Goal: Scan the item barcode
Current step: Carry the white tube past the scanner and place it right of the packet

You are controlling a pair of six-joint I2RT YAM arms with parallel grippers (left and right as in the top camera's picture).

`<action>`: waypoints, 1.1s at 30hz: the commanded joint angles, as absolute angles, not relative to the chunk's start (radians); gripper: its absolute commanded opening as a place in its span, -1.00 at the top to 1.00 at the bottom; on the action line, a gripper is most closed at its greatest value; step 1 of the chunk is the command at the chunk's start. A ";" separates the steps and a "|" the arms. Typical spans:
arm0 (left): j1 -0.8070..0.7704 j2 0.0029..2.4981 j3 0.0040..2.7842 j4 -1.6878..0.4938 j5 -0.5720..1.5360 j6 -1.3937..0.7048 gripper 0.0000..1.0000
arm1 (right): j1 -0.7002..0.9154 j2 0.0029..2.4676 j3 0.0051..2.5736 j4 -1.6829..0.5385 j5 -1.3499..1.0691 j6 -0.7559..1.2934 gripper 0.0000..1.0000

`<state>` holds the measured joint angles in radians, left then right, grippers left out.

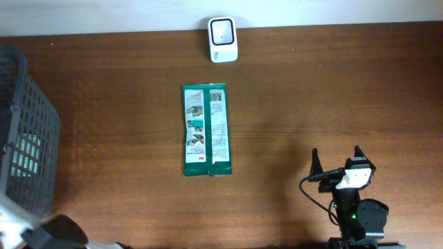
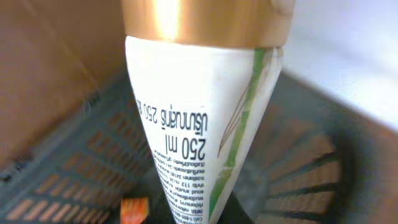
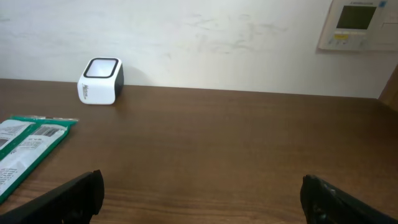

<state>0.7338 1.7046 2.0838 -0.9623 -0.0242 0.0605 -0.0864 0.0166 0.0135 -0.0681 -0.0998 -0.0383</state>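
My left gripper (image 2: 195, 218) is squeezed tight on the thin end of a white tube (image 2: 186, 106) with a gold cap (image 2: 199, 22), and it holds the tube over the grey basket (image 1: 31, 117). My right gripper (image 1: 336, 155) is wide open with nothing in it, low over the brown table (image 1: 311, 90). A green packet (image 1: 206, 130) lies flat in the middle of the table, near the white scanner (image 1: 223, 39).

Dark wooden table (image 1: 332, 83) meets a white wall (image 3: 217, 37).
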 commanded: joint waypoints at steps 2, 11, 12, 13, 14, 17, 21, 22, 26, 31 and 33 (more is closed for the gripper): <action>0.578 1.559 2.157 -0.951 -0.023 0.044 1.00 | -0.092 0.015 0.006 -0.068 -0.112 -0.045 -0.96; 0.214 1.507 2.153 -1.111 -0.022 -0.060 1.00 | -0.092 0.015 0.006 -0.068 -0.112 -0.045 -0.96; 0.181 1.518 2.153 -1.136 -0.023 -0.081 1.00 | -0.092 0.015 0.006 -0.068 -0.112 -0.045 -0.97; 0.147 1.531 2.153 -1.162 -0.022 -0.101 1.00 | -0.092 0.015 0.006 -0.068 -0.112 -0.045 -0.97; 0.112 1.545 2.153 -1.189 -0.022 -0.127 1.00 | -0.092 0.015 0.006 -0.068 -0.112 -0.045 -0.97; 0.002 1.600 2.144 -1.261 -0.022 -0.198 1.00 | -0.092 0.015 0.006 -0.068 -0.112 -0.045 -0.97; -0.135 1.699 2.125 -1.316 -0.022 -0.301 1.00 | -0.092 0.015 0.006 -0.068 -0.112 -0.045 -0.97; -0.171 1.735 2.120 -1.320 -0.022 -0.337 1.00 | -0.092 0.015 0.006 -0.068 -0.112 -0.045 -0.97; -0.280 1.853 2.109 -1.312 -0.022 -0.424 1.00 | -0.092 0.015 0.006 -0.068 -0.113 -0.045 -0.96; -0.422 2.024 2.109 -1.243 -0.022 -0.519 1.00 | -0.092 0.015 0.006 -0.068 -0.112 -0.045 -0.97; -0.461 2.069 2.109 -1.218 -0.022 -0.551 1.00 | -0.092 0.015 0.006 -0.068 -0.113 -0.045 -0.97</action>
